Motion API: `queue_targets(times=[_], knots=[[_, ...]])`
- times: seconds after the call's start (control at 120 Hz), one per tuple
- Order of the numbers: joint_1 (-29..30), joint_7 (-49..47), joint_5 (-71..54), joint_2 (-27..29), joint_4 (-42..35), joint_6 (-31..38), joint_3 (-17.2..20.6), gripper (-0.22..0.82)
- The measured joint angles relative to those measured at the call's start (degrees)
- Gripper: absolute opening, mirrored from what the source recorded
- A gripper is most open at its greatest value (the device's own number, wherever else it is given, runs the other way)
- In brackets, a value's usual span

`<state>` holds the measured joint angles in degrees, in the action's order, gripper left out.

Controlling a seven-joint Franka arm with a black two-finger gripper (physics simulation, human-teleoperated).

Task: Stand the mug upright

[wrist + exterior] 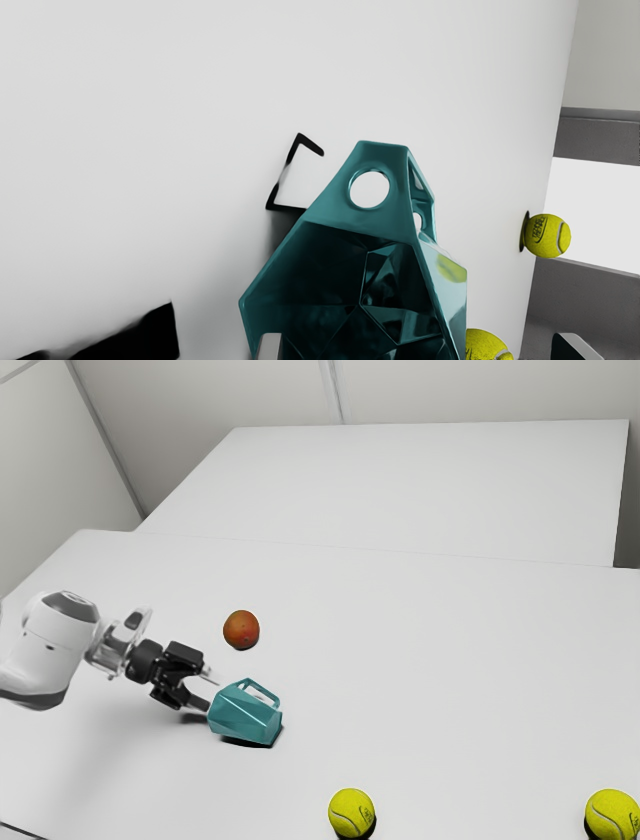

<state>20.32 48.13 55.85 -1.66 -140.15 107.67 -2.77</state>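
Note:
The teal faceted mug (245,717) lies on its side on the table, its handle raised and its base toward the exterior view's right. My gripper (210,694) is beside its mouth end, low over the table, with the fingers spread. From the wrist view, the open mouth of the mug (382,195) faces my hand, showing the dark hollow inside. The gripper (422,346) stands open there, one fingertip overlapping the mug's rim and the other out past its side wall. Whether either finger touches the mug cannot be told.
An orange-red round fruit (241,629) sits on the table (450,660) behind the mug. One tennis ball (352,813) is near the exterior view's bottom middle, another (612,816) at its bottom right. A raised white surface (420,485) stands beyond the table.

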Motion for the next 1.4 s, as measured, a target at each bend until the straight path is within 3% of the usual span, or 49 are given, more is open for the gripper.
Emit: queue_targets(times=[0.542, 0.617, 0.85, 0.958, 1.117, 1.4], knots=[[-4.9, 4.6, 4.5, -0.6, 0.0, -0.7, 0.3, 0.56], [-5.1, 5.3, 5.3, -0.7, 0.0, -0.8, 0.3, 0.48], [-4.7, 7.0, 6.1, -0.6, 0.0, -0.8, 0.3, 0.08], [-4.6, 7.6, 6.2, -0.5, 0.0, -0.9, 0.3, -0.04], [-4.7, 8.1, 6.2, -0.2, 0.0, -0.8, 0.3, -0.12], [-5.1, 8.7, 6.1, 2.0, 0.0, -0.6, 0.3, -0.16]])
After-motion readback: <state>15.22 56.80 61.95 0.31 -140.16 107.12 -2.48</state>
